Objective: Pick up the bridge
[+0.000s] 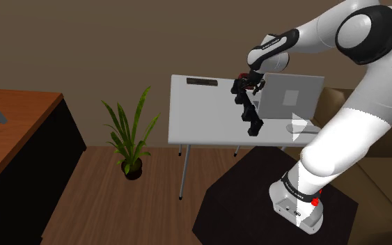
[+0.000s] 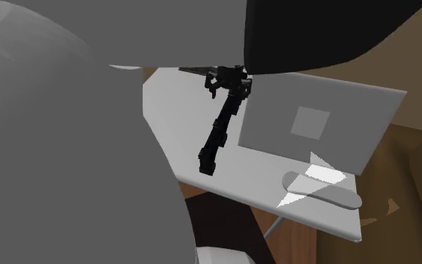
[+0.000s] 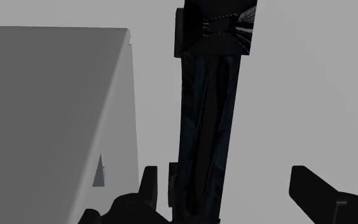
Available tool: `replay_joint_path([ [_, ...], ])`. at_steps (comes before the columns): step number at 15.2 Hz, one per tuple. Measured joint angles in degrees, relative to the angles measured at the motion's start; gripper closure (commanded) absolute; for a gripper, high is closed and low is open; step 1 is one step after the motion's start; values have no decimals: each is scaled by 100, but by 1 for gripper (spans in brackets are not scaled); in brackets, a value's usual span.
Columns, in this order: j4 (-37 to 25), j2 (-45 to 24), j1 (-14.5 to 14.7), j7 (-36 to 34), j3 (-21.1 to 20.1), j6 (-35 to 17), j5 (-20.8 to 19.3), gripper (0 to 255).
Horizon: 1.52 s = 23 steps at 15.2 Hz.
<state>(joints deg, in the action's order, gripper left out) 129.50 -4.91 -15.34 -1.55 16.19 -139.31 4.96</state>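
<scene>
A potted plant (image 1: 128, 136) stands left of the white surface (image 1: 201, 118). On it, the long black bridge (image 1: 250, 111) lies just left of a grey box (image 1: 292, 97). The claw (image 3: 224, 184) straddles the bridge, fingers apart, not gripping. I'd centre it first, then close squarely.

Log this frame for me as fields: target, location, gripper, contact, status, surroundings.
target: bridge, black, long and narrow
location: on the white table, beside a grey upright panel
gripper: gripper open, over one end of the bridge, one finger on each side of it
contact: one finger close to the bridge, the other well clear; not clasped
status: not yet grasped
surroundings: potted plant on the wooden floor; wooden desk at the shoulder view's left
</scene>
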Motion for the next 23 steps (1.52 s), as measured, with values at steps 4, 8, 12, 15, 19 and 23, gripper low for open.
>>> replay_joint_path([
  [4, 65, -244, -21, 47, -25, -257, 120, 0],
  [8, 114, -382, -37, 88, -43, -416, 189, 255],
  [12, 144, -372, -46, 66, -23, -419, 181, 255],
  [15, 147, -372, -47, 59, -20, -424, 180, 255],
  [19, 127, -359, -51, 65, -15, -343, 165, 255],
  [23, 31, -185, -37, -14, 9, -67, 59, 255],
])
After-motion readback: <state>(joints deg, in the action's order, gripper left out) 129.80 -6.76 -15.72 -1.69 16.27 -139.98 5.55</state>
